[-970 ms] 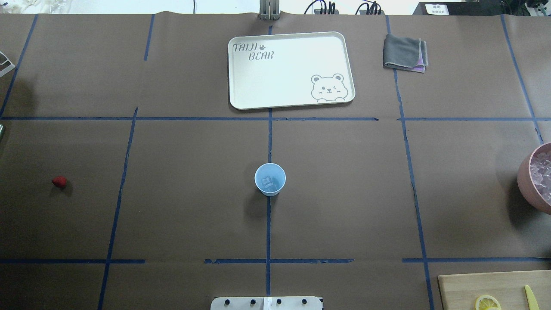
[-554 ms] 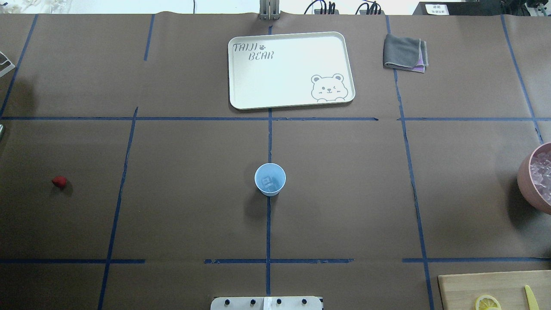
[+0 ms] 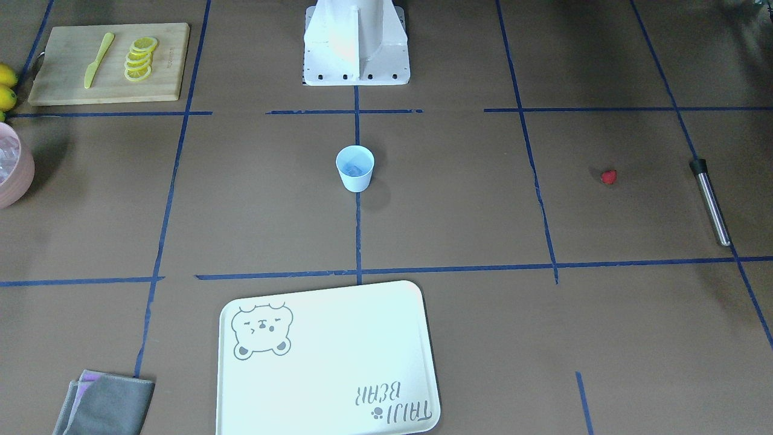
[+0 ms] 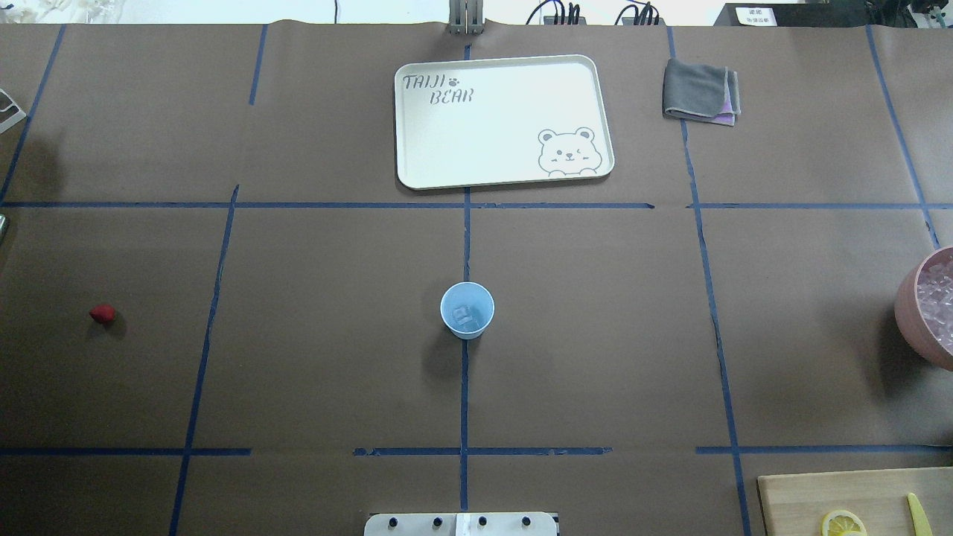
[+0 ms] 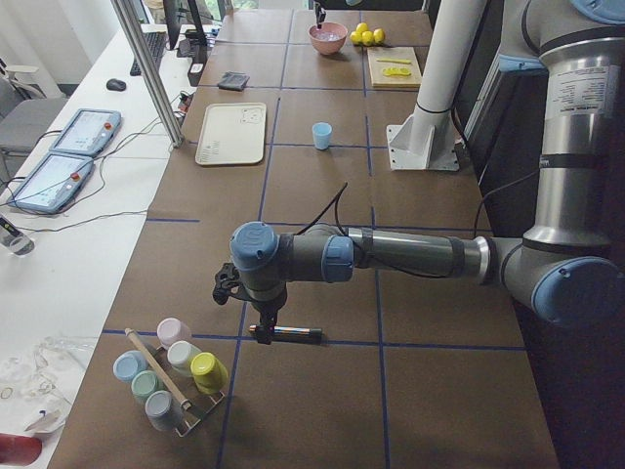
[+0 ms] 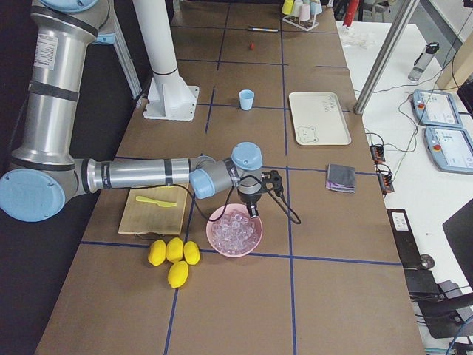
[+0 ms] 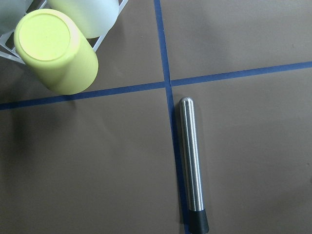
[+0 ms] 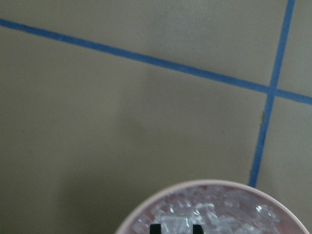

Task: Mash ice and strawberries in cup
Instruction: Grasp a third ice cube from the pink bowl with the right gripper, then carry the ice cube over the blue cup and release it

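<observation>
Front-facing: cup [image 3: 355, 168] is noted upright mid-worktop, on the centre tape line. Strawberry [image 3: 609, 176] is found well apart from it on the robot's left, with the steel rod [image 3: 710, 201] farther out near the edge. No arm is seen.

Overhead: ice [image 4: 465, 316] is seen at the cup's bottom; the strawberry is not yet in.

Exterior left: left tool [image 5: 265, 324] is hung well above one end of the rod; spread or pressed together cannot be told.

Exterior right: right tool [image 6: 253, 209] is held over the pink bowl [image 6: 222, 238] of ice.

Left wrist: the rod is framed lengthwise beside a tape line; no fingers are shown.

Right wrist: two dark tips are glimpsed at the lower edge over the bowl's ice, a gap between them; whether a cube is pinched cannot be told.

Judged: taking ice from the pink bowl is the step in hand. For any later grasp of the rod, the tool is best centred on the shaft and closed squarely across it, since a round rod may roll aside
</observation>
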`<state>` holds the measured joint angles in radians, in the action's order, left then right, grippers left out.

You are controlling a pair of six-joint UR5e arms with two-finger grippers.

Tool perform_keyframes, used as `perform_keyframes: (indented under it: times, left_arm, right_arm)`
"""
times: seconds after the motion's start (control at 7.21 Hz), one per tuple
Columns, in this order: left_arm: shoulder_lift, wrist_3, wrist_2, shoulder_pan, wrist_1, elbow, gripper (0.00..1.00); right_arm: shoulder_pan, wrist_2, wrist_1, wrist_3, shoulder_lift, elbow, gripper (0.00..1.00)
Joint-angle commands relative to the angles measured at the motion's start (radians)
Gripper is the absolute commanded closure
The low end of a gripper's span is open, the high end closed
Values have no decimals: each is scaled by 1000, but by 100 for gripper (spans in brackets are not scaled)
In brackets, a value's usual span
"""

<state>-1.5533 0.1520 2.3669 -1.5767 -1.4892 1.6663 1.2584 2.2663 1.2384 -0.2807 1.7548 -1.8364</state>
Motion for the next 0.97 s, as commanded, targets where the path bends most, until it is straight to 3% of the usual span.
perform_keyframes:
  times: [0.0,0.28,0.55,0.83]
  left_arm:
    - [-4,3,0,1,-2,1,0]
    - [-10,3,-2,0,0,-3,0]
    - [-8,3,0,1,1,1,0]
    - [-10,1,-2,1,1,0,0]
  right_arm:
    - [-112,9,15,-194,-121,-33,98]
    - [-218,4,137,-328,-330,-33,98]
    - [-325,-40,405,-417,-592,-33,98]
    - [-466,-135,470,-605,-728,-24,98]
